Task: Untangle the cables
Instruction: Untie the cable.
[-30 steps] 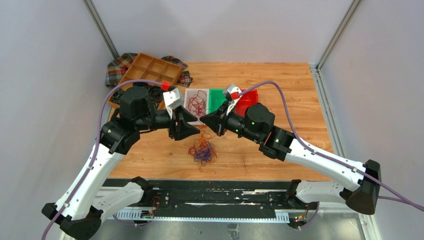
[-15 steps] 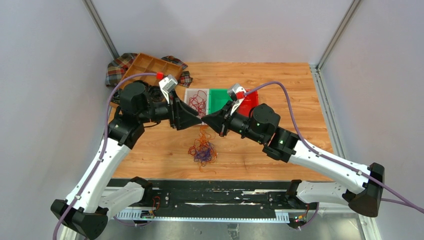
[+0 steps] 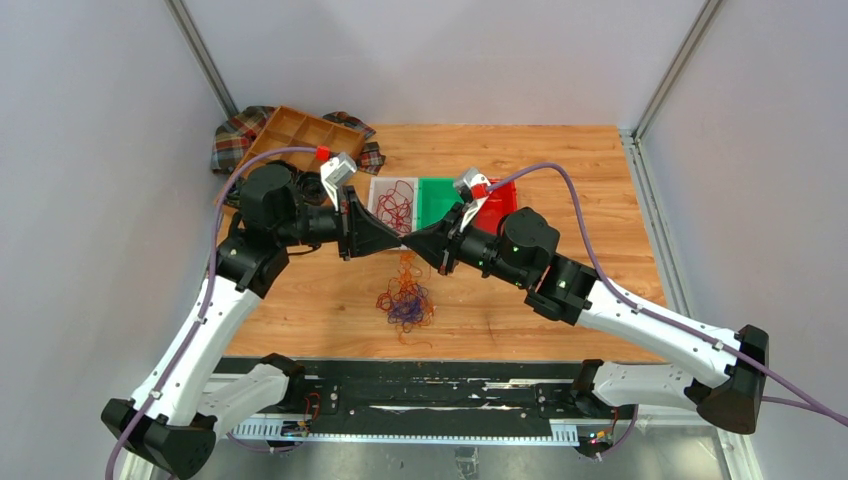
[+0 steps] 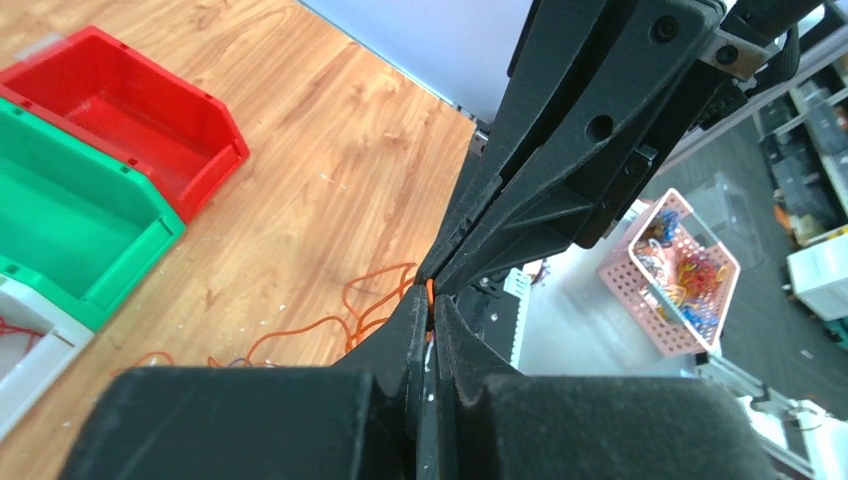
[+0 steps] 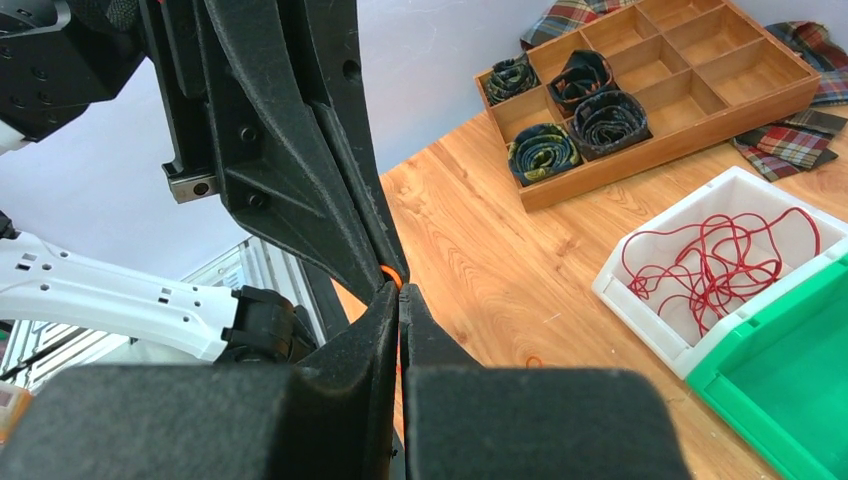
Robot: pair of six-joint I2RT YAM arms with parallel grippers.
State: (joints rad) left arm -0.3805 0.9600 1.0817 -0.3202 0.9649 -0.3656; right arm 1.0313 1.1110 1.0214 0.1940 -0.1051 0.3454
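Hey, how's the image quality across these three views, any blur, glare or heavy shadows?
Top view: even light, sharp, soft shadows on the table. Left wrist view: left fingers dark and blurred, red bin crisp. Right wrist view: right fingers likewise featureless, red cable sharp. No harsh glare anywhere.

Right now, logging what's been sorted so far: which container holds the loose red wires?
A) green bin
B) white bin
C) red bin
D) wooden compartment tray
B: the red wires lie looped inside the white bin.
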